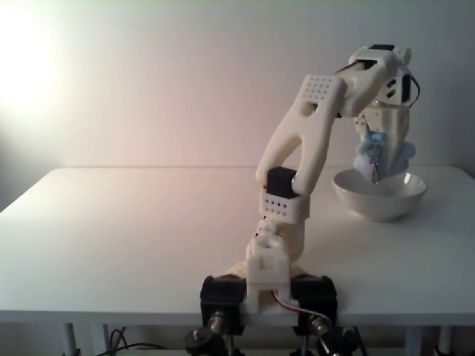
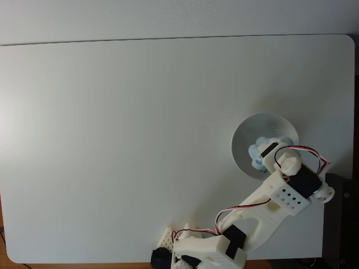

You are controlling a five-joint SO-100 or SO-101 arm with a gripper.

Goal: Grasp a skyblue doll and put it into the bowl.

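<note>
Above the bowl [image 1: 380,196], the bent arm's gripper [image 1: 375,165] points down, clamped on the skyblue doll [image 1: 365,155]

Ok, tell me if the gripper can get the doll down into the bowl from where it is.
Probably yes. The gripper holds the doll right above the bowl, and the top-down fixed view shows the doll over the bowl's inside, with nothing between them.
</note>
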